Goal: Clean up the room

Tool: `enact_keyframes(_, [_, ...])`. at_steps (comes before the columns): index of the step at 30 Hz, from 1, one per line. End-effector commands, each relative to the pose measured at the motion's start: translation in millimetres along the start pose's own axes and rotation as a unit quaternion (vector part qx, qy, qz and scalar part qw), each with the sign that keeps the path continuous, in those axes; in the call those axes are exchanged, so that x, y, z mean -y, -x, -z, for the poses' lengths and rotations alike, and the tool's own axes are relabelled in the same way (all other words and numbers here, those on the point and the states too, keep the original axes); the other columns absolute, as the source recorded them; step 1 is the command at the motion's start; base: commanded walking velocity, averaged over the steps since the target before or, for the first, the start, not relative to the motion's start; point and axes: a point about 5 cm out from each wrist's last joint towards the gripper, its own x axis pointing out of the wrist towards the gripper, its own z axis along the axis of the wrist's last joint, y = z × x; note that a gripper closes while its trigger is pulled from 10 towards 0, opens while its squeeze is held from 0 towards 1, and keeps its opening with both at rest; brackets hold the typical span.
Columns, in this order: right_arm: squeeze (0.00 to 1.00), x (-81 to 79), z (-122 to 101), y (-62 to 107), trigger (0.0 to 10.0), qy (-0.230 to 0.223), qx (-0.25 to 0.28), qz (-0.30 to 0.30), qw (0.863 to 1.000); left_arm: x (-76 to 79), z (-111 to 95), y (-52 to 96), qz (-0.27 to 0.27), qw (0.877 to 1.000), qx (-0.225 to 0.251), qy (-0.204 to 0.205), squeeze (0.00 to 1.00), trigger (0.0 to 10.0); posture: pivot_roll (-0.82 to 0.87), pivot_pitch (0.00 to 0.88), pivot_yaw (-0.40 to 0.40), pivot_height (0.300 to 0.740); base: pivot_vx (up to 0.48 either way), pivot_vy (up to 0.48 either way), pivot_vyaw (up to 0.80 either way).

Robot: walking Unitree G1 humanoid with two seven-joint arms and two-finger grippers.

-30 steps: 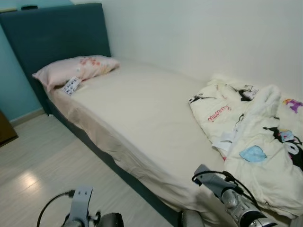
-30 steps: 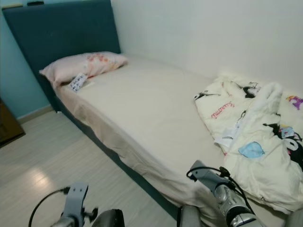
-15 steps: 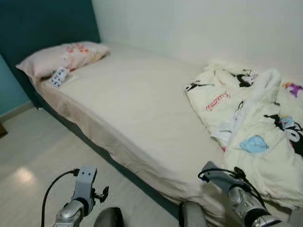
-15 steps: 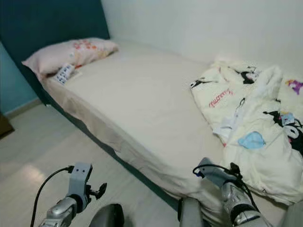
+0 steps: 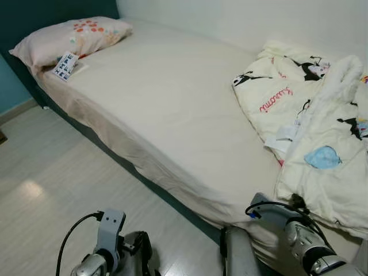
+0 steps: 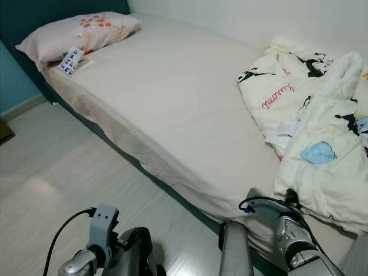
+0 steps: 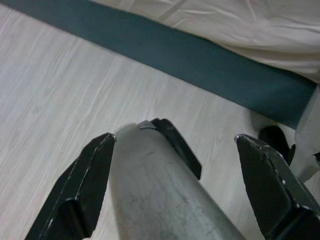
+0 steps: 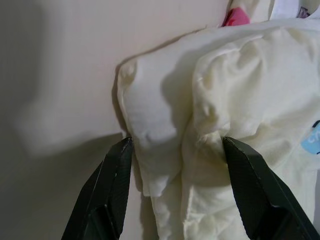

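You see the bed (image 5: 167,98) as the largest thing: it carries a cream sheet, has a dark teal base, and stands against the white wall. The pale wooden floor (image 5: 52,190) lies beside it on your left. A crumpled cream blanket (image 5: 322,132) with cartoon prints lies on the right part of the bed, near the wall. A pink pillow (image 5: 69,37) lies at the head end, and a small printed card (image 5: 65,65) rests just beside it on the sheet.

Your right arm reaches low over the bed edge. The right pincer (image 8: 175,192) is released, and its fingers stand on both sides of the blanket's near corner. Your left arm hangs low over the floor next to the bed base. The left pincer (image 7: 175,185) is released too and grasps nothing; a grey rounded part of the robot lies between its fingers.
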Motion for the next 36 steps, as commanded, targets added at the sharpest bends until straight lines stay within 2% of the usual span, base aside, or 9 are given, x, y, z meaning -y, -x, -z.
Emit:
enact_keyframes(1, [0.0,-4.0,3.3,1.5,10.0,0.009,-0.006,-0.004,1.0,1.3,5.5,3.6,0.002,1.0,-0.009,0.003,0.0,10.0,0.05,0.317,0.048,0.577,0.0,0.0,0.0])
enact_keyframes(8, [0.0,-2.8,10.7,2.5,10.0,0.044,0.01,0.012,0.999,1.9,4.3,12.7,0.006,1.0,-0.001,0.0,0.0,10.0,0.07,0.341,0.057,0.577,0.0,0.0,0.0])
enact_keyframes(15, [0.0,15.9,14.5,-1.7,10.0,0.047,0.009,0.068,0.997,-2.9,-0.2,19.7,-0.006,1.0,0.005,0.003,0.0,10.0,0.09,0.356,0.058,0.577,0.0,0.0,0.0])
enact_keyframes(19, [0.0,21.4,15.8,-2.8,10.0,0.052,0.006,0.084,0.995,-3.3,-1.2,22.1,-0.009,1.0,0.009,0.005,0.0,10.0,0.09,0.361,0.058,0.577,0.0,0.0,0.0])
enact_keyframes(20, [0.0,23.4,17.0,-3.3,0.0,0.047,0.003,0.087,0.995,-2.3,-1.2,24.8,-0.009,1.0,0.009,0.005,0.0,10.0,0.09,0.36,0.058,0.577,0.0,0.0,0.0])
enact_keyframes(29, [0.0,20.5,18.6,-2.8,0.0,0.042,0.009,0.07,0.997,-1.0,-3.8,26.2,-0.01,1.0,0.006,0.004,0.0,10.0,0.09,0.357,0.053,0.577,0.0,0.0,0.0])
enact_keyframes(36, [0.0,16.9,13.5,-3.4,0.0,0.027,0.025,0.032,0.999,2.0,-5.5,22.1,-0.009,1.0,0.003,0.007,0.0,10.0,0.07,0.341,0.042,0.577,0.0,0.0,0.0])
